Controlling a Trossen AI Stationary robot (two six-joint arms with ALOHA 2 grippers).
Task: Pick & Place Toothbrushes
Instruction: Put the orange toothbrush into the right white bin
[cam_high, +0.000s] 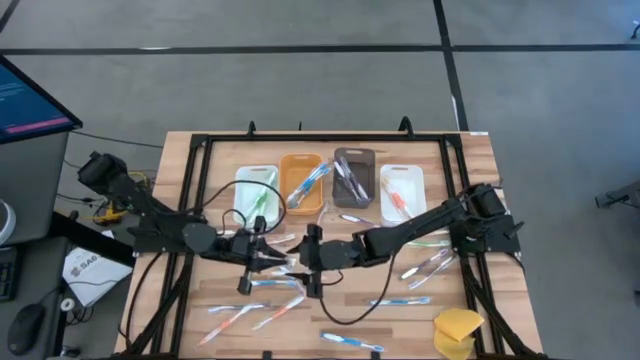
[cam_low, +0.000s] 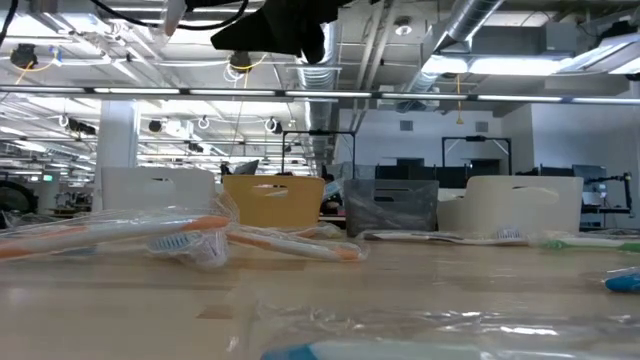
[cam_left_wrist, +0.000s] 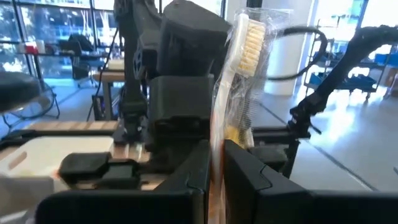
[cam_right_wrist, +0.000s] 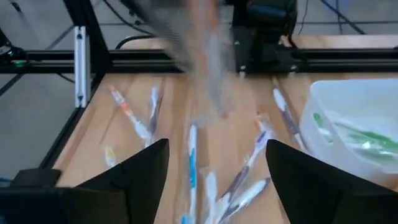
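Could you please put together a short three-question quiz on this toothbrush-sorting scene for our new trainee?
1. True or false: the left gripper is shut on a wrapped toothbrush.
2. Are the right gripper's fingers open or shut?
3. Which bin holds green-handled brushes: A the orange bin, B the grey bin, C the leftmost white bin?

Key: 1 true; 2 open, holding nothing; 3 C.

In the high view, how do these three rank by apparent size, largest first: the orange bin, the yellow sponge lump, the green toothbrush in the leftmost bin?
1. orange bin
2. yellow sponge lump
3. green toothbrush, the thinnest by far
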